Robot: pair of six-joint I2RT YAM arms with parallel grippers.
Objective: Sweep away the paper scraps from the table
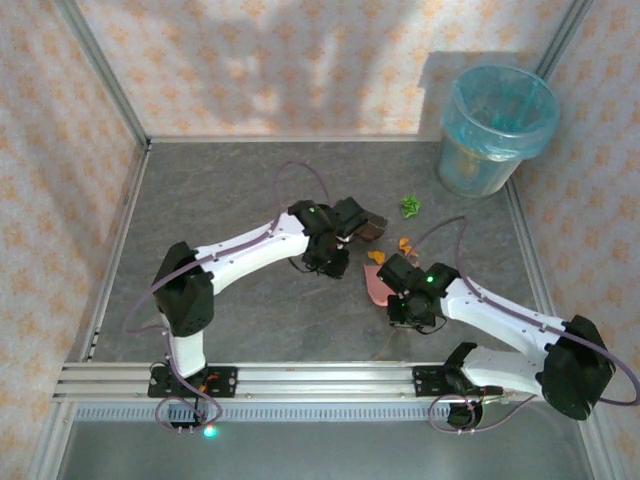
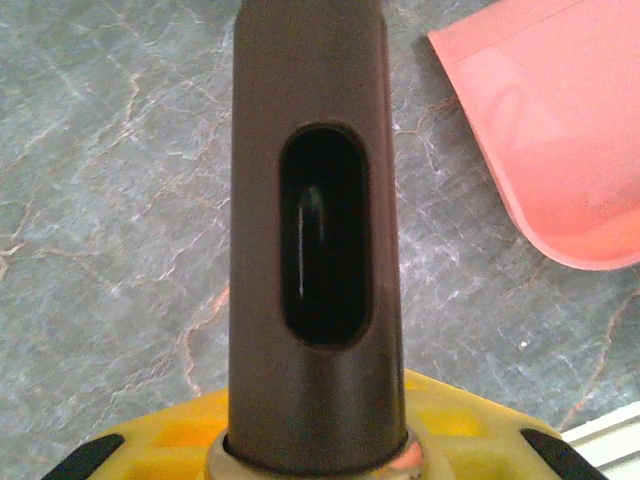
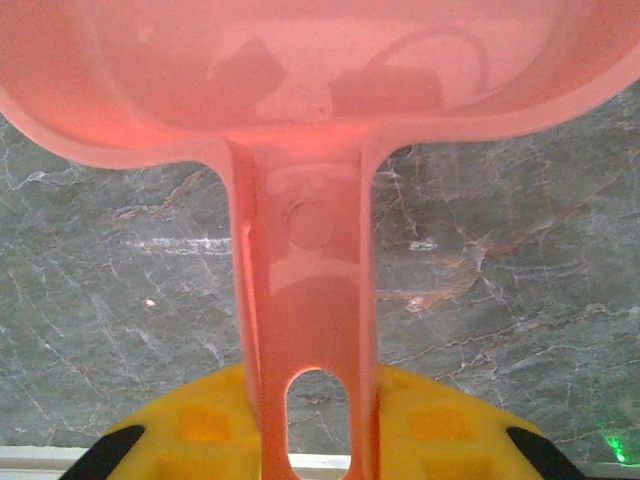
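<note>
On the grey table (image 1: 230, 180), a green paper scrap (image 1: 410, 206) lies toward the back right. Orange paper scraps (image 1: 404, 244) lie nearer, another orange bit (image 1: 375, 257) resting at the dustpan's far edge. My left gripper (image 1: 335, 238) is shut on the dark brown hand brush (image 1: 370, 228), whose head points right toward the scraps. Seen from the left wrist, the slotted brush handle (image 2: 315, 250) runs up from the left gripper (image 2: 315, 445). My right gripper (image 1: 402, 282) is shut on the pink dustpan (image 1: 378, 287). The pan's handle (image 3: 310, 320) sits between the yellow pads of the right gripper (image 3: 315, 430).
A blue-lined waste bin (image 1: 495, 125) stands in the back right corner. Aluminium rails (image 1: 300, 378) edge the table at the front, with patterned walls behind and on both sides. The pink pan's corner (image 2: 560, 120) lies just right of the brush handle.
</note>
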